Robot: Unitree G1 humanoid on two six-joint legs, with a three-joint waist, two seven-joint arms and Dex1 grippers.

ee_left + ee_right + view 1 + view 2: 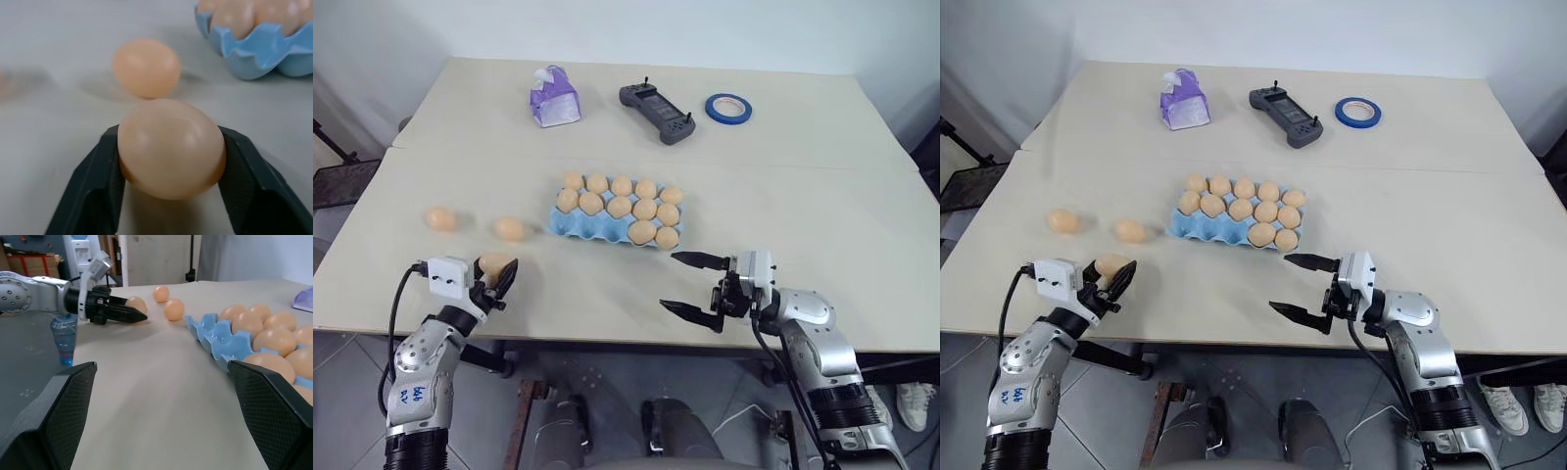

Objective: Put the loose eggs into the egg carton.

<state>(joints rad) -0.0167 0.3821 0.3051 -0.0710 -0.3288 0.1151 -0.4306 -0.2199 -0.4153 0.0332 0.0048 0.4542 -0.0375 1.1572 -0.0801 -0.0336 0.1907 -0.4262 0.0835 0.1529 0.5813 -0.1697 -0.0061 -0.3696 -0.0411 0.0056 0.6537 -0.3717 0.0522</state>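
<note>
Jaws clamped on a loose egg, the left gripper sits near the table edge; the right gripper gapes wide. Left wrist view: another egg lies beside the egg carton.

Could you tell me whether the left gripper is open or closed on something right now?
Shut on an egg: the left gripper has both black fingers pressed against its sides.

egg carton: cut by frame edge | far loose egg: blurred
</note>
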